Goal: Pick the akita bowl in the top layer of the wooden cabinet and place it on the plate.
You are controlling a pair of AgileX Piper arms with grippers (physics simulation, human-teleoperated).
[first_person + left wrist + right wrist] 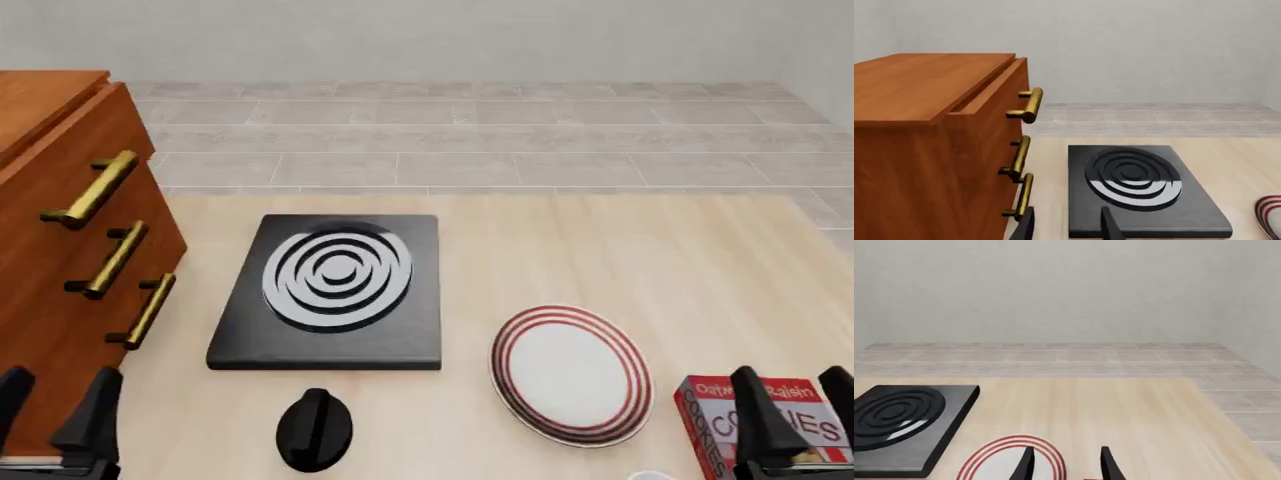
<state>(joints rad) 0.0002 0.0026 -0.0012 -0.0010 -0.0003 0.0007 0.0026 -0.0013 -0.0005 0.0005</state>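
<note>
Both grippers, left (54, 405) and right (793, 405), hang low with fingers apart and empty, cabinet (54, 250) at table's left with top drawer (987, 100) slightly out, bowl not visible, plate (571, 373) just right of stove (334, 290).

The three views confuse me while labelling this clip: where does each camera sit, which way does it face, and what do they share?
Front: above and behind the arms, looking down the table at the stove and plate; both pincers, left and right, show at the bottom.
Left wrist: behind the left pincer, facing the wooden cabinet and stove.
Right wrist: behind the right pincer, over the plate.
All share the stove.
</note>
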